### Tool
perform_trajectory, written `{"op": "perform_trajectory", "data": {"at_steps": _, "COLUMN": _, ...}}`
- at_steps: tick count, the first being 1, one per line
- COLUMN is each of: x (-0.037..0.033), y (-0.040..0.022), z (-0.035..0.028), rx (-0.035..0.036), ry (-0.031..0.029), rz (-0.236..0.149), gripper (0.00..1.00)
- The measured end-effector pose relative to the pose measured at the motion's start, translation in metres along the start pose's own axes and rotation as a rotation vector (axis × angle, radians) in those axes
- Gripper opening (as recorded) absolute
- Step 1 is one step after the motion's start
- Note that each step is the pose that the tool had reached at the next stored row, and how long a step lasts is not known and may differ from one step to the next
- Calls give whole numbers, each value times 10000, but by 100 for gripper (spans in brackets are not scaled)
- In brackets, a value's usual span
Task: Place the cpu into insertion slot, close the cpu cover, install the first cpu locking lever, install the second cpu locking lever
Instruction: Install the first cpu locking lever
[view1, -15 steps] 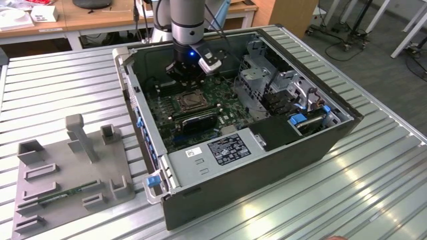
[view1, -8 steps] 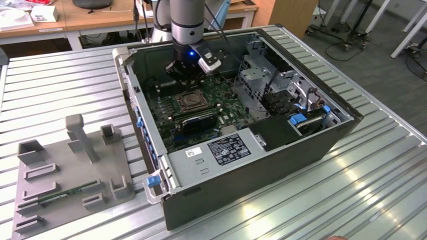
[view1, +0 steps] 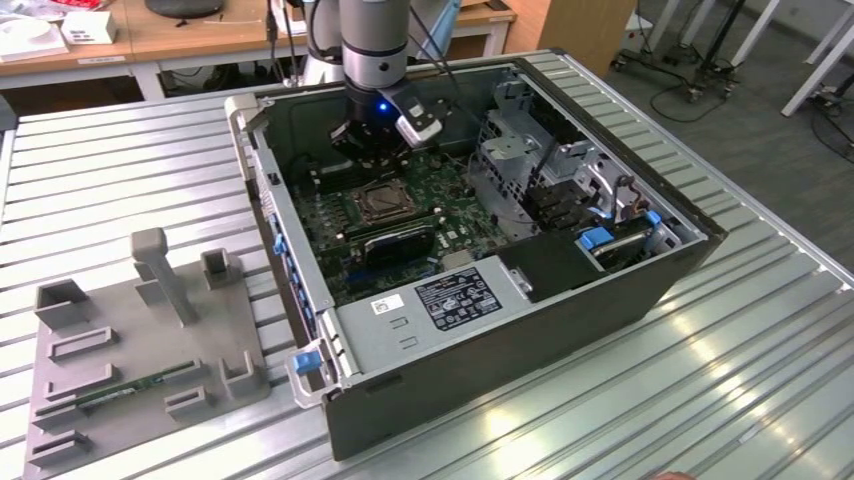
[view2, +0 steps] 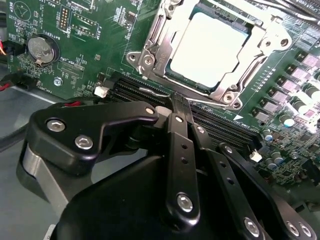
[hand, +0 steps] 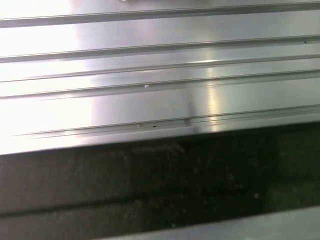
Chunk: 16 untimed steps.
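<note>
Small flat square silver-grey cpu: seated in the square black-rimmed insertion slot on the green circuit board. Thin square silver metal cpu cover: down over the chip, window framing it. Thin wire locking lever: along the cover's edge, beside the long black memory slots; whether latched, cannot tell. Black end effector: clenched, apparently empty, tip just beside that lever. Step judged in hand: first locking lever. Called for next, by judgement: firm pressure on the wire, no slip onto the board
</note>
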<state>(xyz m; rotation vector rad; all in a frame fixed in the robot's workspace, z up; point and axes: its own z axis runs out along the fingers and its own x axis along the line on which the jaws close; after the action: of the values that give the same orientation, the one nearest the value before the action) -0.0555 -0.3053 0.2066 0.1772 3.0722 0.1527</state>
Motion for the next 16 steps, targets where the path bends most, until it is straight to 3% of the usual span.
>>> {"op": "perform_trajectory", "data": {"at_steps": 16, "x": 11, "y": 6, "z": 2, "rx": -61, "ry": -75, "rz": -3, "gripper": 11}}
